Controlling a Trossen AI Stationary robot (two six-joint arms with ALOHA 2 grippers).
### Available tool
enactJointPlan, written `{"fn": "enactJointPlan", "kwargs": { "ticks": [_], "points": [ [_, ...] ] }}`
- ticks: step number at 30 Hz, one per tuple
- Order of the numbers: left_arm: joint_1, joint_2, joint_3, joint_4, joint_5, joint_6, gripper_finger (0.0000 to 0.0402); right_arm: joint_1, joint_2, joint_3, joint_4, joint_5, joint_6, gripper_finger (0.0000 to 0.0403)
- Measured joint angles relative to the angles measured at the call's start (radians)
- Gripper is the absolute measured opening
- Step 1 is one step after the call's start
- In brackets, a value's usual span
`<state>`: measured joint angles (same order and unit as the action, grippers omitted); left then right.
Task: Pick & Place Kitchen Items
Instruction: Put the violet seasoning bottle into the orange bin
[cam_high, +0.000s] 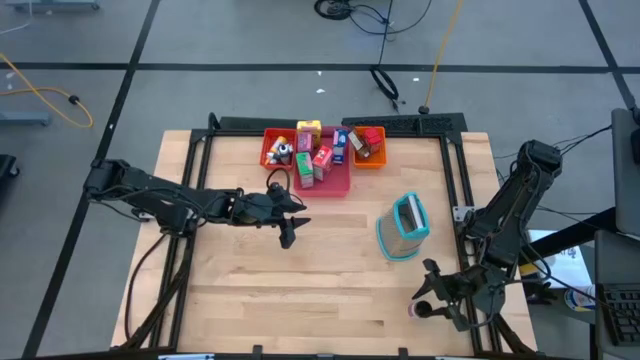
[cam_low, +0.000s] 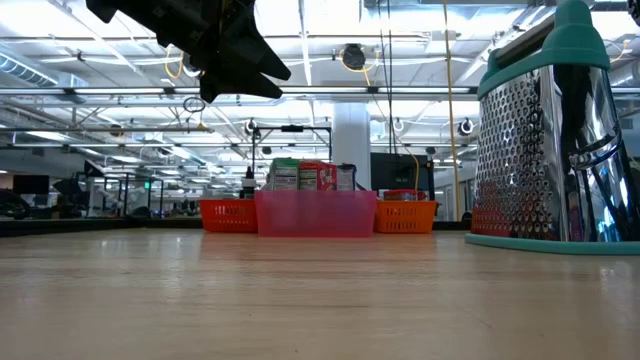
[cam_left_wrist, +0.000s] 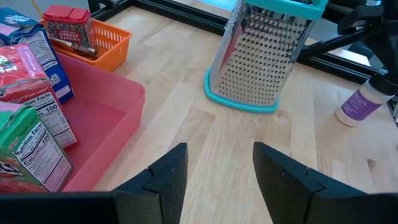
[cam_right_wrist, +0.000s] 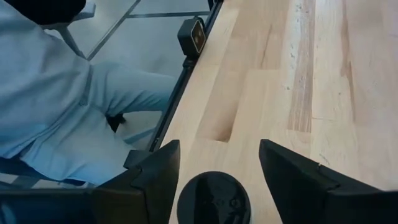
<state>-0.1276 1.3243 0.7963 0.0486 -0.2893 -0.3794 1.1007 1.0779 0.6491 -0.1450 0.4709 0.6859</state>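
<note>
A small white bottle with a purple label (cam_left_wrist: 359, 103) and dark cap (cam_right_wrist: 213, 199) stands on the table near its near right corner (cam_high: 420, 310). My right gripper (cam_right_wrist: 219, 168) is open above it, one finger on either side of the cap. Food boxes, green (cam_left_wrist: 31, 149), red (cam_left_wrist: 25, 81) and others, stand in the pink tray (cam_high: 335, 182). More items sit in the red basket (cam_high: 277, 150) and the orange basket (cam_high: 368, 148). My left gripper (cam_high: 290, 232) hangs open over the table's middle, holding nothing.
A teal-and-metal grater (cam_high: 405, 225) stands upright between the trays and the bottle. A person in pale clothes (cam_right_wrist: 56, 93) is just beyond the table's edge by the right gripper. Bare wood lies across the near and left parts of the table (cam_high: 250, 290).
</note>
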Motion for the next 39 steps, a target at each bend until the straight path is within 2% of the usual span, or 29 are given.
{"fn": "enactJointPlan", "kwargs": {
  "ticks": [8, 14, 19, 22, 32, 39],
  "points": [
    [0.000, 0.000, 0.000, 0.000, 0.000, -0.015, 0.0184, 0.000, 0.000, -0.002, -0.022, -0.003, 0.010, 0.0237],
    [0.000, 0.000, 0.000, 0.000, 0.000, -0.018, 0.0184, 0.000, 0.000, -0.061, 0.018, -0.007, 0.062, 0.0253],
    [0.000, 0.000, 0.000, 0.000, 0.000, -0.018, 0.0184, -0.001, -0.001, -0.124, 0.122, -0.060, 0.111, 0.0264],
    [0.000, 0.000, 0.000, 0.000, 0.000, -0.018, 0.0184, 0.000, 0.000, -0.153, 0.190, -0.083, 0.111, 0.0265],
    [0.000, 0.000, 0.000, 0.000, 0.000, -0.018, 0.0184, 0.000, -0.001, -0.156, 0.191, -0.081, 0.099, 0.0260],
    [0.000, 0.000, 0.000, 0.000, 0.000, -0.018, 0.0184, 0.000, -0.002, -0.158, 0.265, -0.082, 0.024, 0.0257]
  ]
}}
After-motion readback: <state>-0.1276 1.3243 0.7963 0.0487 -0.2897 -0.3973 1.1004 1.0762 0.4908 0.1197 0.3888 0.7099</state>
